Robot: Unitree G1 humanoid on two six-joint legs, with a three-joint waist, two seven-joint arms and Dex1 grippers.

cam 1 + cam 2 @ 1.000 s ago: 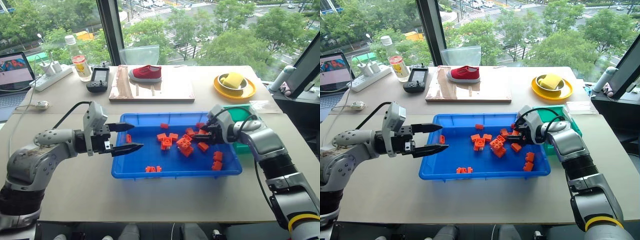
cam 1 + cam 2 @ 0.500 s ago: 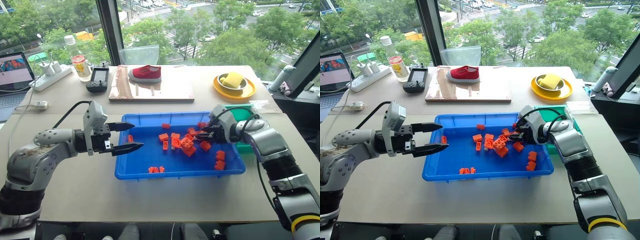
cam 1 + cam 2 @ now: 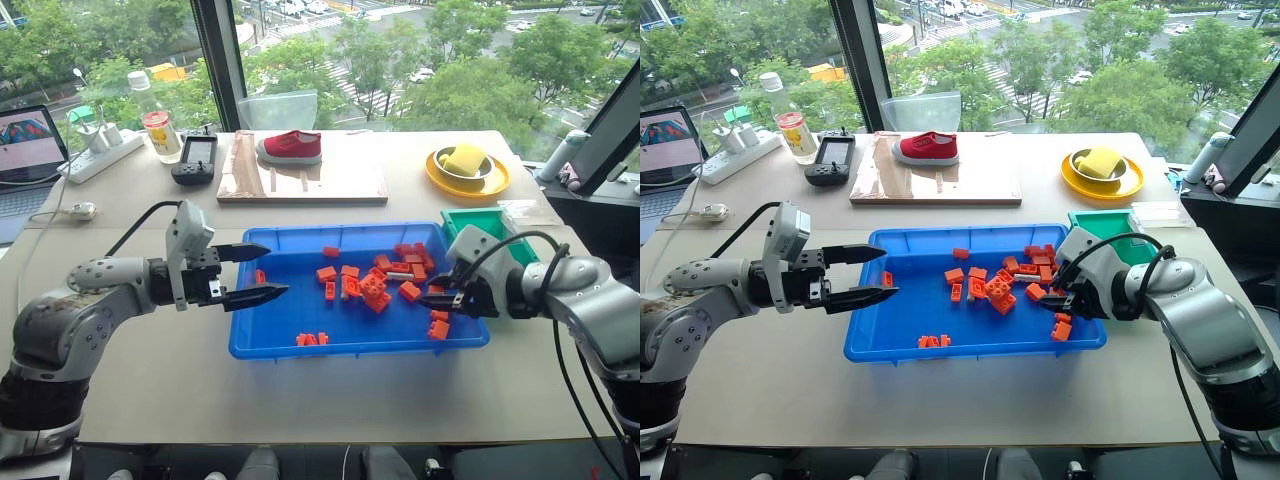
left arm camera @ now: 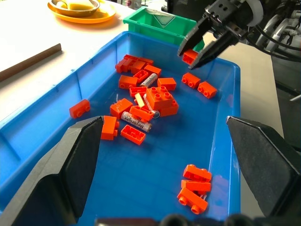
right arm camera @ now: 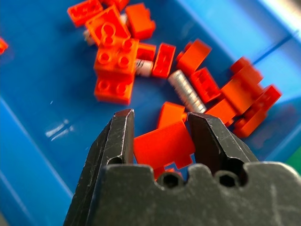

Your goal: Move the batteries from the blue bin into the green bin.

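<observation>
My right gripper [image 5: 160, 141] pinches an orange plastic block [image 5: 164, 143], not a battery. My left gripper [image 3: 255, 272] gapes wide. Slim grey metal batteries [image 5: 187, 92] lie mid blue plastic bin [image 3: 300, 345]: rigid, slick, roll-prone; I'd grip mid-barrel.

Left arm extends level toward the right with its claw [image 3: 252, 272] spread wide and empty, while the bent right arm angles its claw [image 3: 441, 296] downward and leftward, fingers clamped on an orange block [image 5: 163, 145].

Half-buried batteries [image 4: 137, 121] under orange blocks [image 4: 161, 96]
Cut by the frame edge at table's far left corner: laptop [image 3: 30, 150].
</observation>
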